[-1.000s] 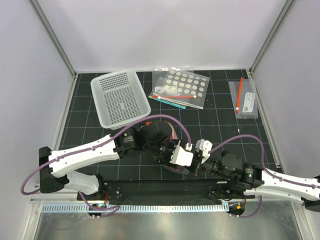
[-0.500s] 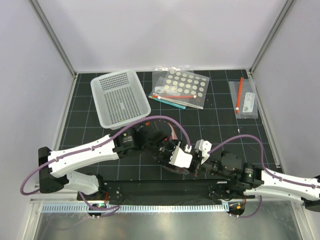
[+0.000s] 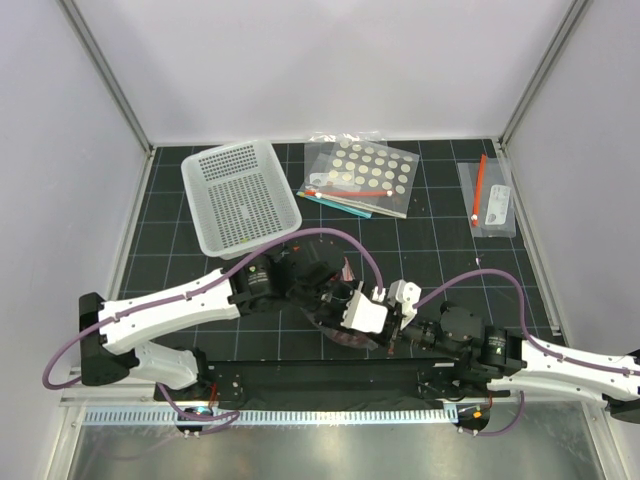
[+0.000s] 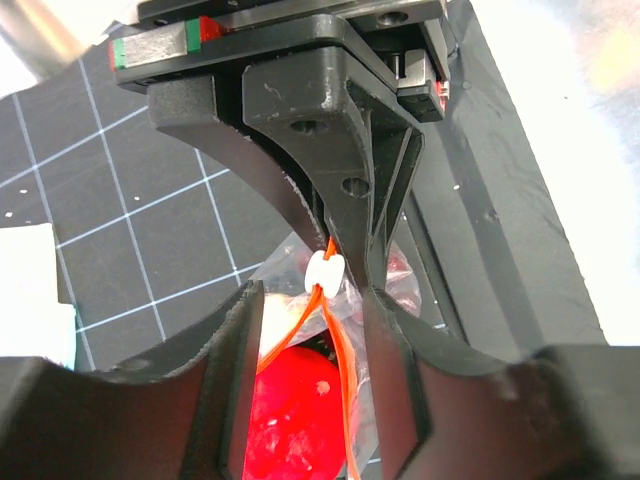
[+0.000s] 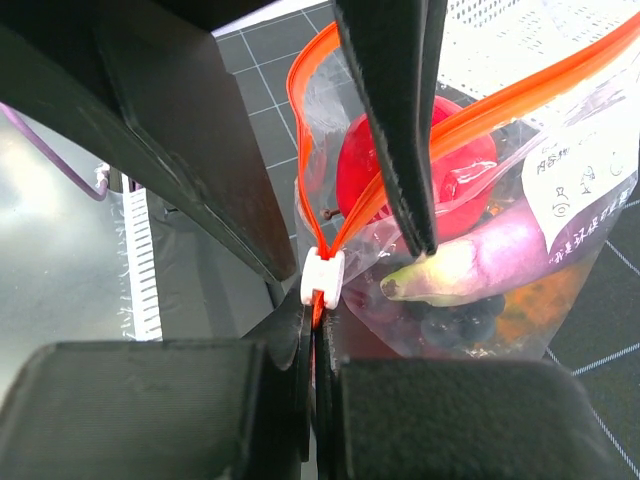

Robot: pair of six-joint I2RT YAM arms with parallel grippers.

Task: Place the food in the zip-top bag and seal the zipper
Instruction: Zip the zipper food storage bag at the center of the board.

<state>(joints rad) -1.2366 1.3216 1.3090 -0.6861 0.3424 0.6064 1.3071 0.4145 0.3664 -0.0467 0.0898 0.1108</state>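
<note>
Bag [image 5: 520,270], food [image 5: 460,175] already in, is at the surface's [image 3: 440,250] near edge — right tool [image 5: 318,310] clamped on the zipper [image 5: 520,95] by the slider [image 5: 322,277], left tool [image 4: 310,295] apart astride it — I'd close left and drag straight.

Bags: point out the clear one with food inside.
The zip-top bag pinched by the right gripper: red apple and dark grapes show through it. The dotted bag and labelled bag lie flat.
</note>
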